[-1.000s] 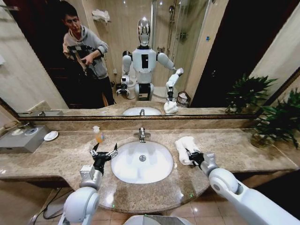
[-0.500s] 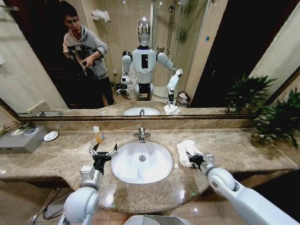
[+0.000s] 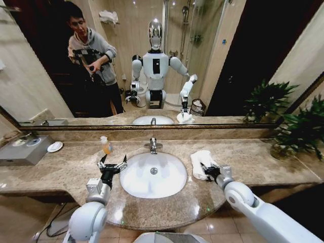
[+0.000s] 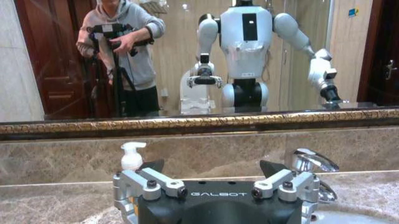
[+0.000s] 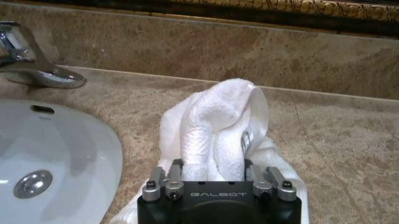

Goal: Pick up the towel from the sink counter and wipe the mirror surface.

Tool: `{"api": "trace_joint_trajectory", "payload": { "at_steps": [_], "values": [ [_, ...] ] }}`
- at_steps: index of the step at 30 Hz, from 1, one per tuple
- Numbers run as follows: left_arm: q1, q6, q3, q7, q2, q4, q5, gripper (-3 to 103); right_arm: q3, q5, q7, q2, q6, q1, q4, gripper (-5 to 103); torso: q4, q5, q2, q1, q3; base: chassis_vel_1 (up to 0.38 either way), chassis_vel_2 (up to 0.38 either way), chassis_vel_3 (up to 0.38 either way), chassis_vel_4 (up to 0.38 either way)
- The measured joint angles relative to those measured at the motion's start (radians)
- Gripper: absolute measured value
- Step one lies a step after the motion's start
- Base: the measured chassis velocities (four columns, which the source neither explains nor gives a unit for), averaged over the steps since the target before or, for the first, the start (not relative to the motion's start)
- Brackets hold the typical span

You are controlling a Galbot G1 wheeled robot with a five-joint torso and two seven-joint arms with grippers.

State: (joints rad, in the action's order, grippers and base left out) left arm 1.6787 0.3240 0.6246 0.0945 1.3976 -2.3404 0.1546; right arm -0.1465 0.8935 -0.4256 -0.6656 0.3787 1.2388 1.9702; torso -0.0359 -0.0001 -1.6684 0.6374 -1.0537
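Observation:
The white towel (image 3: 199,160) lies bunched on the sink counter (image 3: 66,167) just right of the oval basin (image 3: 153,174). My right gripper (image 3: 205,167) is opening around it. In the right wrist view a fold of the towel (image 5: 218,116) stands up between the jaws of the right gripper (image 5: 215,161), with the rest spread on the marble (image 5: 349,140). My left gripper (image 3: 112,163) hovers open over the counter, left of the basin, holding nothing; in its wrist view the left gripper (image 4: 212,165) faces the mirror (image 4: 187,60). The mirror surface (image 3: 228,61) spans the wall behind the counter.
A chrome faucet (image 3: 153,146) stands behind the basin and a soap bottle (image 3: 106,145) to its left. A grey box (image 3: 23,149) and a small round dish (image 3: 54,147) sit far left. A potted plant (image 3: 298,131) fills the far right corner. The counter's curved front edge bulges toward me.
The towel has gathered into a narrower bunch in my right gripper, which moved down slightly toward the counter. The left arm has not moved.

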Motion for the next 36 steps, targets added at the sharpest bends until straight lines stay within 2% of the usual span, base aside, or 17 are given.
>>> {"api": "trace_joint_trajectory", "payload": {
  "at_steps": [2,3,6,9,12,18,25,31,35,36],
  "values": [
    [0.000,0.000,0.000,0.000,0.000,0.000,0.000,100,-0.003,-0.001,0.000,0.000,-0.003,0.002,0.002,60,0.0000,0.0000,0.000,0.000,0.000,0.000,0.000,0.000,0.000],
    [0.000,0.000,0.000,0.000,0.000,0.000,0.000,100,-0.003,-0.001,0.000,0.000,-0.003,0.002,0.002,60,0.0000,0.0000,0.000,0.000,0.000,0.000,0.000,0.000,0.000],
    [0.000,0.000,0.000,0.000,0.000,0.000,0.000,100,-0.012,-0.005,0.000,0.001,-0.012,0.008,0.006,76,0.0000,0.0000,0.000,0.000,0.000,0.000,0.000,0.000,0.000],
    [0.000,0.000,0.000,0.000,0.000,0.000,0.000,100,-0.015,-0.009,0.000,0.004,-0.014,0.013,0.010,82,0.0000,0.0000,0.000,0.000,0.000,0.000,0.000,0.000,0.000],
    [0.000,0.000,0.000,0.000,0.000,0.000,0.000,100,-0.023,-0.013,-0.003,0.012,-0.016,0.022,0.020,97,0.0000,0.0000,0.000,0.000,0.000,0.000,0.000,0.000,0.000],
    [0.000,0.000,0.000,0.000,0.000,0.000,0.000,100,-0.047,-0.030,-0.006,0.022,-0.033,0.042,0.042,100,0.0000,0.0000,0.000,0.000,0.000,0.000,0.000,0.000,0.000],
    [0.000,0.000,0.000,0.000,0.000,0.000,0.000,100,-0.079,-0.180,0.000,0.014,-0.123,0.086,0.084,100,0.0000,0.0000,0.000,0.000,0.000,0.000,0.000,0.000,0.000],
    [0.000,0.000,0.000,0.000,0.000,0.000,0.000,100,-0.108,-0.185,-0.011,-0.008,-0.140,0.110,0.139,100,-0.0001,-0.0001,0.000,0.000,0.000,0.000,0.000,0.000,0.000],
    [0.000,0.000,0.000,0.000,0.000,0.000,0.000,100,-0.174,-0.203,0.030,-0.052,-0.217,0.152,0.200,100,0.0001,-0.0001,0.000,0.000,0.000,0.000,0.000,0.000,0.000],
    [0.000,0.000,0.000,0.000,0.000,0.000,0.000,100,-0.174,-0.203,0.030,-0.052,-0.217,0.152,0.200,100,0.0001,-0.0001,0.000,0.000,0.000,0.000,0.000,0.000,0.000]
  ]
}}
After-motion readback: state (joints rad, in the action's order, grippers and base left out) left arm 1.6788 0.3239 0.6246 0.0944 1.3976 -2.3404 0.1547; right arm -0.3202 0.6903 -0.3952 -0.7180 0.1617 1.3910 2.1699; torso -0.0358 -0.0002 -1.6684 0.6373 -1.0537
